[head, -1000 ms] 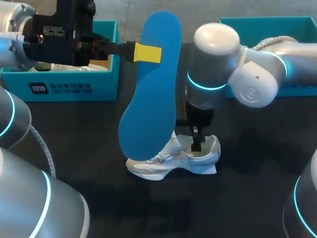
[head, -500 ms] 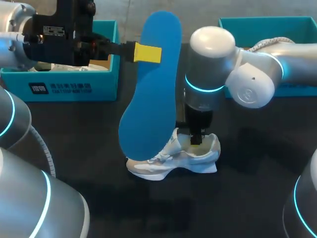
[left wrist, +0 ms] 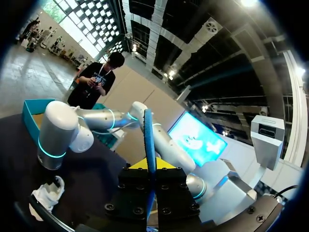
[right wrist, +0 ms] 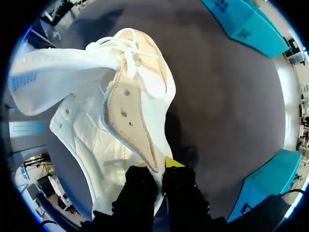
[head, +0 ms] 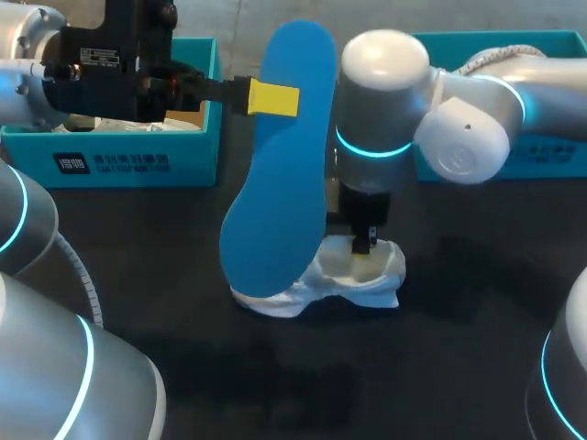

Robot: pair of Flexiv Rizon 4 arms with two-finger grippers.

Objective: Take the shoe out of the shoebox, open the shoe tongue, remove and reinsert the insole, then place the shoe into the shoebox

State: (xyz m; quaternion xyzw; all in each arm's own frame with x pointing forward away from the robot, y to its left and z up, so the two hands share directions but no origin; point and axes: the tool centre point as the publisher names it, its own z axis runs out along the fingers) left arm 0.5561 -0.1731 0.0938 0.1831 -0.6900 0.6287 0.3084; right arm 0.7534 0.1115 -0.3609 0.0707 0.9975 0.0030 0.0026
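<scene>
Left jaws are clamped on the blue insole near its upper part, one yellow fingertip lying flat on its face. The insole hangs upright above the dark worktop, its lower end in front of the toe of the shoe in the head view. In the left wrist view the insole shows edge-on, running straight out between the two fingers. Right jaws reach down from above into the heel end of the white shoe. They are closed, nearly together, on the rim of its heel collar, with a yellow fingertip on either side of the rim. The shoe's mouth is spread wide, the laces loose toward the toe and the beige inner bottom bare. The shoe hangs just off the worktop, somewhat tilted, outside the shoebox, which stands at the far left. A second teal box stands at the far right, behind the right arm. The shoe lies nearer than both.
</scene>
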